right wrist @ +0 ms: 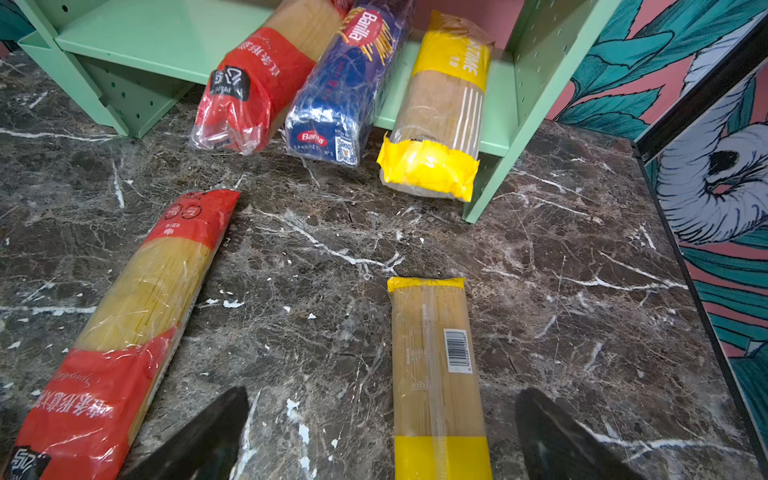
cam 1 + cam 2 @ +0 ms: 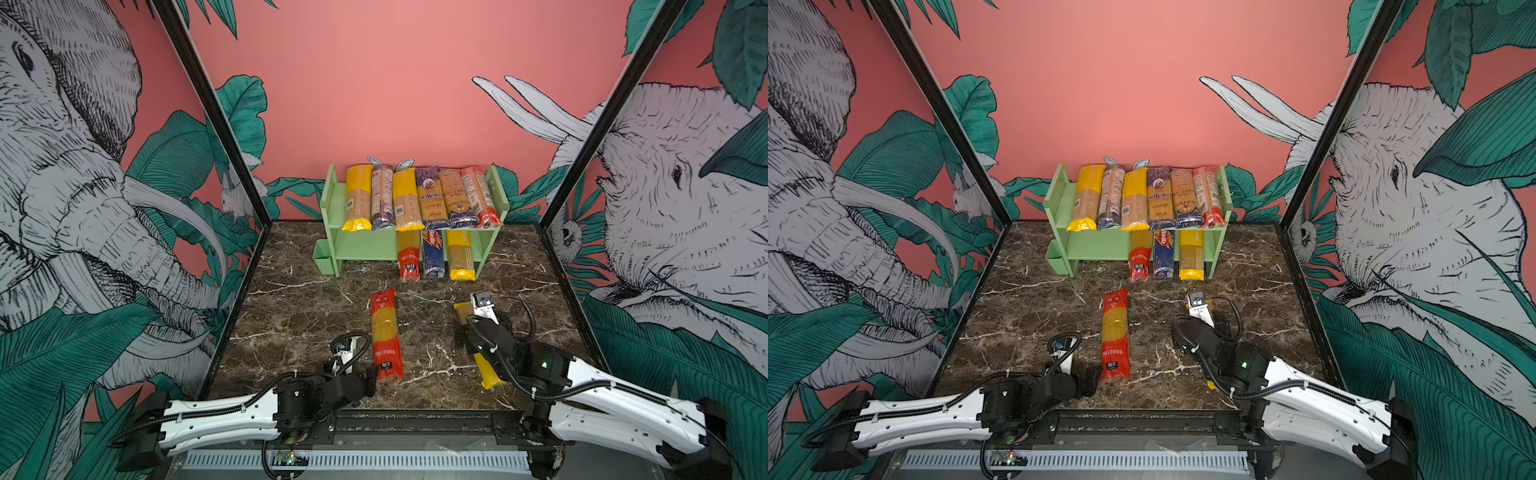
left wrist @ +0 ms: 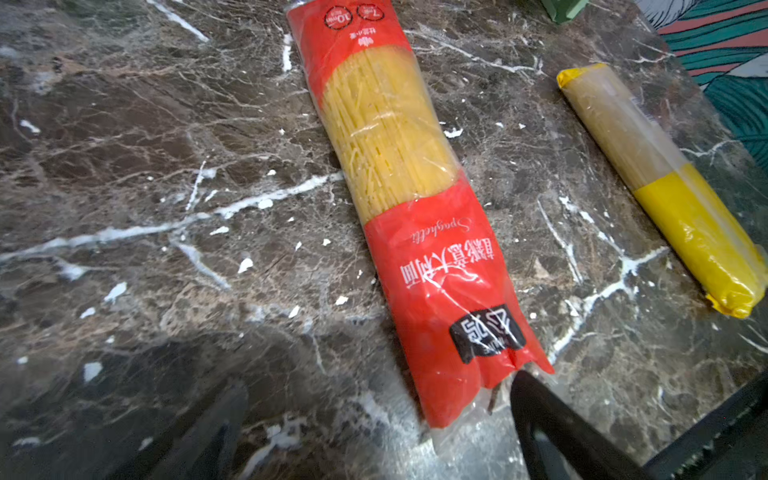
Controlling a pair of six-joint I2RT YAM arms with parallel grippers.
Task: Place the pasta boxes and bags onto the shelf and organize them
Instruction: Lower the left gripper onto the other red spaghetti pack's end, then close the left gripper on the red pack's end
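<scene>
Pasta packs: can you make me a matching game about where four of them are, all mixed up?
Things:
1. Barilla pack
2. loose red-ended pack
3. loose yellow-ended pack
4. Ankara pack

Places:
A. top tier of the shelf
B. on the table, by the left tool
C. lower tier of the shelf, sticking out
D. on the table, by the right tool

Pairs: 1-C, 2-B, 3-D, 4-A

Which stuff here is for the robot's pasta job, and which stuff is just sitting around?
For the job:
- red-ended spaghetti bag, lying on the table
- yellow-ended pack, lying on the table
- six top-tier packs
- three lower-tier packs
- green shelf

Just there:
- little green cup on the shelf's side
- marble table
- elephant walls
</scene>
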